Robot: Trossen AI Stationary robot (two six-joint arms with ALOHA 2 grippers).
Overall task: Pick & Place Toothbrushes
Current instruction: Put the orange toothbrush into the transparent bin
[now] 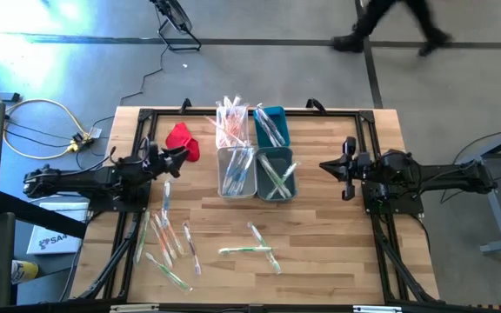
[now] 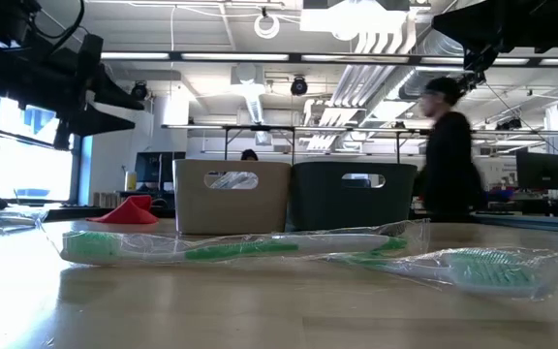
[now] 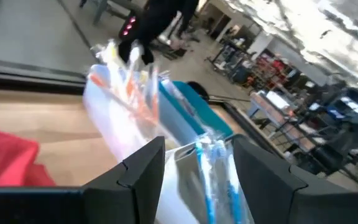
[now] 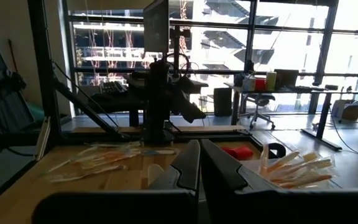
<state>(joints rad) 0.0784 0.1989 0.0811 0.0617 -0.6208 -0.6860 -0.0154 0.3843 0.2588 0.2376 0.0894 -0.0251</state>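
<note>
Several wrapped toothbrushes [image 1: 168, 239] lie loose on the wooden table's near left, and a few more [image 1: 252, 249] lie near the middle. In the low view a green one [image 2: 240, 247] lies flat in its clear wrapper. More toothbrushes [image 1: 231, 122] stand in the bins at the table's centre. My left gripper [image 1: 179, 158] hovers open at the left, above the table, pointing level at the bins; nothing lies between its fingers [image 3: 145, 171]. My right gripper [image 1: 326, 165] hangs shut at the right, also level and facing the bins, its fingers [image 4: 188, 165] together.
Four small bins stand together: a white one [image 1: 233, 130] and a teal one [image 1: 273, 126] at the back, a grey one [image 1: 236, 172] and a teal one [image 1: 275, 174] in front. A red cloth [image 1: 183, 139] lies by the left gripper. A person [image 2: 449, 145] walks beyond the far edge.
</note>
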